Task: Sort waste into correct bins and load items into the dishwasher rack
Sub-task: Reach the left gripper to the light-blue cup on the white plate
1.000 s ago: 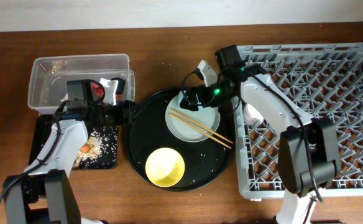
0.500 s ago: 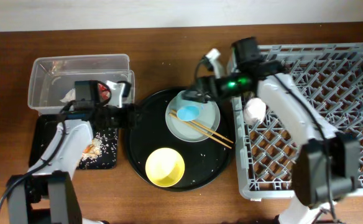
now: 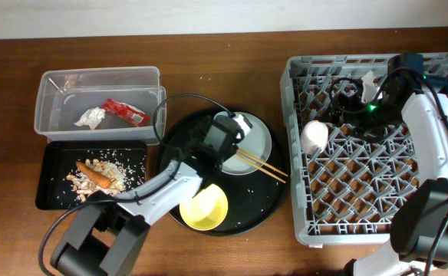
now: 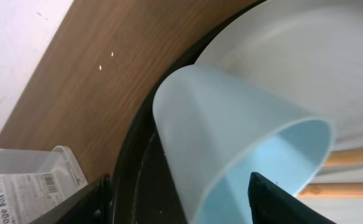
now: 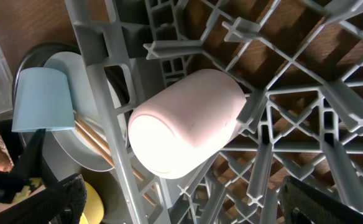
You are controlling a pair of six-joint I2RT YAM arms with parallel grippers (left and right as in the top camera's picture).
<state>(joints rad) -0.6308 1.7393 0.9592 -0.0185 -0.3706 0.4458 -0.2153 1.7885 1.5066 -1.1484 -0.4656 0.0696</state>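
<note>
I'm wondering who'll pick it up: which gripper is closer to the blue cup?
Left. The left gripper sits right at the blue cup, one finger outside it, the other at its open mouth. The right gripper is away over the rack, near the pink cup.

Pink cup — light blue cup

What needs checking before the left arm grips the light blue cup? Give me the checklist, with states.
1. Left gripper open: ok.
2. Light blue cup right at its fingers, lying on its side on the grey plate: ok.
3. Wooden chopsticks clear of the cup: cannot tell.
4. Right gripper open, over the dishwasher rack, out of the way: ok.
5. Free cells in the rack beside the pink cup: ok.
</note>
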